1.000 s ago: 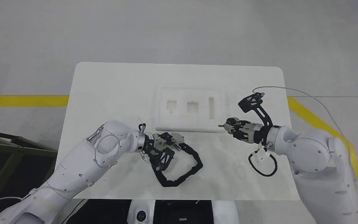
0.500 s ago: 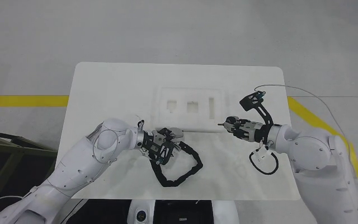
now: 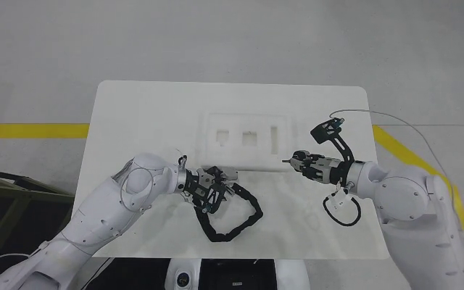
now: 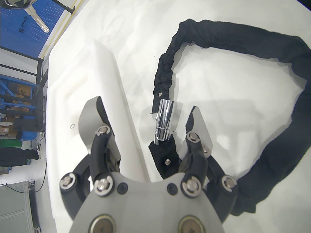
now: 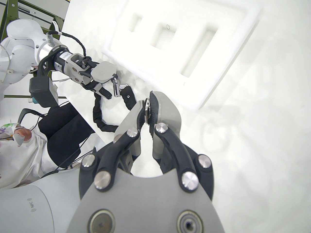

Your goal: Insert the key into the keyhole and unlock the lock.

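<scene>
1. On the white tabletop (image 3: pixel 145 116), near its middle, we see a white foam tray (image 3: pixel 246 119) with three recesses.
2. Toward the near edge lies the black sleeved chain lock (image 3: pixel 243 217), looped.
3. The left hand (image 4: pixel 145 109) stands wide, its fingers either side of the chrome lock cylinder (image 4: pixel 164 120).
4. The right hand (image 5: pixel 146 109), off the tray's near right corner, pinches the key (image 4: pixel 36 18).

A blue board (image 4: pixel 24 26) at the upper left of the left wrist view carries one short dark word.
</scene>
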Robot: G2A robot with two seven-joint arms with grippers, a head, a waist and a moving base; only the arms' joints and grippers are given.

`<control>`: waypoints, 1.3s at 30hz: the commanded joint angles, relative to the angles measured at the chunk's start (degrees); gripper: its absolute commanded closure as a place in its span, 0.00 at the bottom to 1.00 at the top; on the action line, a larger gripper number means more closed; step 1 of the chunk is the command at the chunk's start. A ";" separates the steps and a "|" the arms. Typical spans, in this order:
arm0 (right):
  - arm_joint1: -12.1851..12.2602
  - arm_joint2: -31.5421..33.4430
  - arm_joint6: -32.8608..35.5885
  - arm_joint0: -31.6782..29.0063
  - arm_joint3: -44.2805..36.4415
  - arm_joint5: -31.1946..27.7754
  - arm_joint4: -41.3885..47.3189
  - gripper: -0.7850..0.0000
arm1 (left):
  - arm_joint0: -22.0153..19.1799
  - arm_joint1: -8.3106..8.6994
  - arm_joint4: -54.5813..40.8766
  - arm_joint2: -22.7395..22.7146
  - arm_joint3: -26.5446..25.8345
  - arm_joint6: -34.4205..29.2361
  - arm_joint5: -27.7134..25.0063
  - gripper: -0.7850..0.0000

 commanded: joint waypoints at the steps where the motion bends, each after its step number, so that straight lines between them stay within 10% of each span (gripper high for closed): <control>1: 0.00 0.00 0.00 0.00 0.00 0.00 0.00 1.00 | 0.00 0.00 0.00 0.00 0.00 0.00 0.00 0.28; 39: 1.12 -1.25 -3.23 -0.64 2.62 -1.97 3.77 1.00 | 0.18 -0.01 5.44 3.20 -4.96 -8.05 -3.26 0.39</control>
